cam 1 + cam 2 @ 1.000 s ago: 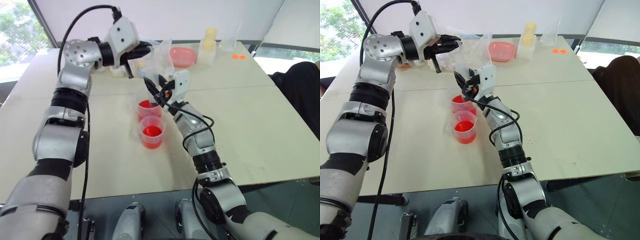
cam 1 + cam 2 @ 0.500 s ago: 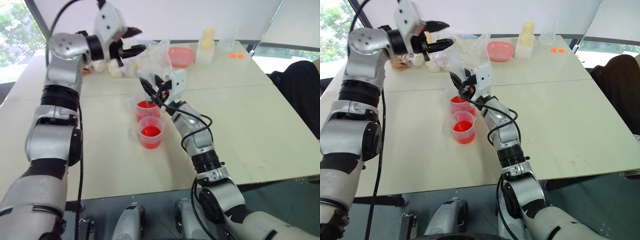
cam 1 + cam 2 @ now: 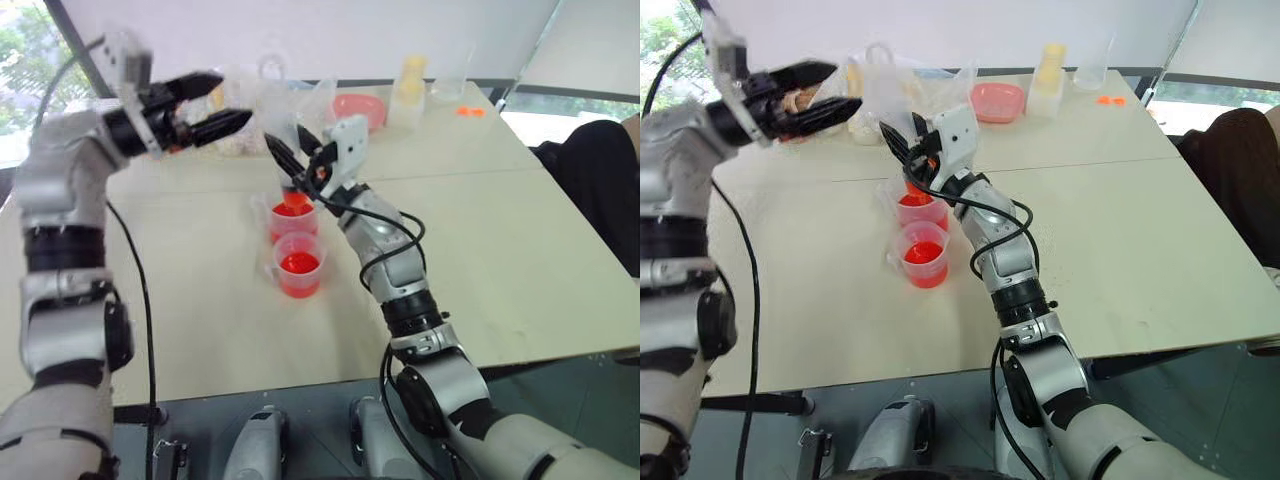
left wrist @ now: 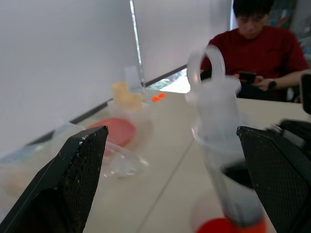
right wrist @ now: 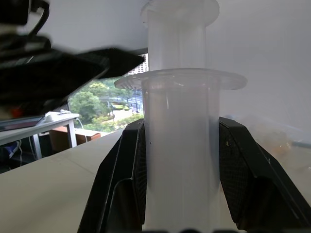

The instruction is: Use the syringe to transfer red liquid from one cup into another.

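- Near cup (image 3: 300, 265): I see it closest to me on the table (image 3: 520, 250), clear plastic, holding red liquid (image 3: 299, 264) and touching the far cup (image 3: 292, 214) just behind it. I judge both light, thin-walled and easily tipped.
- Syringe (image 5: 181, 141): I hold it upright over the far cup, its orange tip (image 3: 296, 200) at or in the liquid; I cannot tell which. I read the barrel as rigid, smooth and slippery when wet, so the best hold is the mid-barrel below the flange, with the plunger ring (image 4: 205, 57) left free for pulling.
- Right gripper (image 3: 300, 158): its jaws pinch the syringe barrel from both sides.
- Left gripper (image 3: 212, 106): its jaws are spread wide and empty, up and to the left of the syringe, apart from it.
- Far edge: a pink dish (image 3: 362, 108) and a pale yellow bottle (image 3: 412, 82).
- View differences: the right wrist view gives me the finger (image 5: 119, 184) contact on the barrel, which the head views blur. The left wrist view gives me the plunger ring between the open fingers and a seated person (image 4: 260, 46) beyond the table. The head views alone give both cups together.
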You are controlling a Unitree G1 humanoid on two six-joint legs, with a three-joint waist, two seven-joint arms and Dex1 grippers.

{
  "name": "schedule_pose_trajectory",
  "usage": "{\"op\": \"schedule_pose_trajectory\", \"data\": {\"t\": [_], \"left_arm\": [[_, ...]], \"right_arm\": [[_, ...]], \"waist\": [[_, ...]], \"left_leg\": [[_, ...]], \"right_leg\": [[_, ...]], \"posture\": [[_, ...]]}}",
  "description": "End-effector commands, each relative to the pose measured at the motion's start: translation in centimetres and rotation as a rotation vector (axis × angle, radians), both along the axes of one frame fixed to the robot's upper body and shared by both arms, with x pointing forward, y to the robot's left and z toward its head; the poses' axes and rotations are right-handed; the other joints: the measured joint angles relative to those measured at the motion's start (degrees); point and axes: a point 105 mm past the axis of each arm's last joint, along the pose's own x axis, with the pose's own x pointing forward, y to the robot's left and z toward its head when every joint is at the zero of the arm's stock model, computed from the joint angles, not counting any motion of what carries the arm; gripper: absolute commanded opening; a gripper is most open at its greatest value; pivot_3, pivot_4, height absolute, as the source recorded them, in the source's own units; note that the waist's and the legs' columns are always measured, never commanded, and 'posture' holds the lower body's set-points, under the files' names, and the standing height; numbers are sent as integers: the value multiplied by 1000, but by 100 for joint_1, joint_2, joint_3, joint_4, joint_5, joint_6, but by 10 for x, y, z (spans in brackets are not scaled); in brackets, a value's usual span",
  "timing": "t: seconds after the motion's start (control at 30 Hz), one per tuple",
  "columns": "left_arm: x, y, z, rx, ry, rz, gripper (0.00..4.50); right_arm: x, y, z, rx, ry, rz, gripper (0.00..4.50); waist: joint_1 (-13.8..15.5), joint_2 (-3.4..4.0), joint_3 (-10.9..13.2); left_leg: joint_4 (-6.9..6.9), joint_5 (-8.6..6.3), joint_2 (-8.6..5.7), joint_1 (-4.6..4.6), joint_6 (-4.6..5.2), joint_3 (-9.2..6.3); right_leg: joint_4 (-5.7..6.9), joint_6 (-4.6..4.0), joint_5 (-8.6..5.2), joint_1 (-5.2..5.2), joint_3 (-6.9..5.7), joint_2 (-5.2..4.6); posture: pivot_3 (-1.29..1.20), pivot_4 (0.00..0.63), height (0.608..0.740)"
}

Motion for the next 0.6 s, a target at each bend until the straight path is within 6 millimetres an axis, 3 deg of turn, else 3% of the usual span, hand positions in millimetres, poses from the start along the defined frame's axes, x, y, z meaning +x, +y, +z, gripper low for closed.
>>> {"op": "schedule_pose_trajectory", "data": {"t": [0.03, 0.13, 0.23, 0.37, 0.6], "left_arm": [[-18, 5, 0, -4, 4, 41, 4452], [-25, 5, -12, -1, 28, 75, 4452], [-28, 2, -11, -17, 26, 84, 4452], [-33, -2, -13, -1, 28, 80, 4452], [-36, -5, -6, 17, 17, 50, 4452]], "right_arm": [[-8, -3, 28, 69, -80, 11, 1441], [-8, -7, 38, 100, -87, 11, 1441], [-13, -12, 51, 124, -97, 28, 1441], [-39, -23, 73, 167, -97, 94, 1441], [-71, -36, 51, 135, 23, 111, 1441]], "waist": [[2, 0, 0], [50, 0, 0], [118, 0, 0], [133, 0, 0], [137, -2, -1]], "left_leg": [[0, 1, 1, 0, -1, -1], [0, 5, 5, 0, -10, -3], [0, 8, 4, 0, -15, -2], [0, 9, 0, 0, -17, -2], [-1, 8, -8, 3, -16, 1]], "right_leg": [[2, 0, 0, 0, 0, 0], [1, -1, 0, 0, -1, -4], [-1, -2, 1, 0, -1, -8], [-2, -2, 1, -1, -1, -13], [-8, -3, 0, 3, -2, -14]], "posture": [[0, 150, 740], [0, 150, 740], [0, 150, 740], [0, 150, 740], [0, 150, 740]]}}
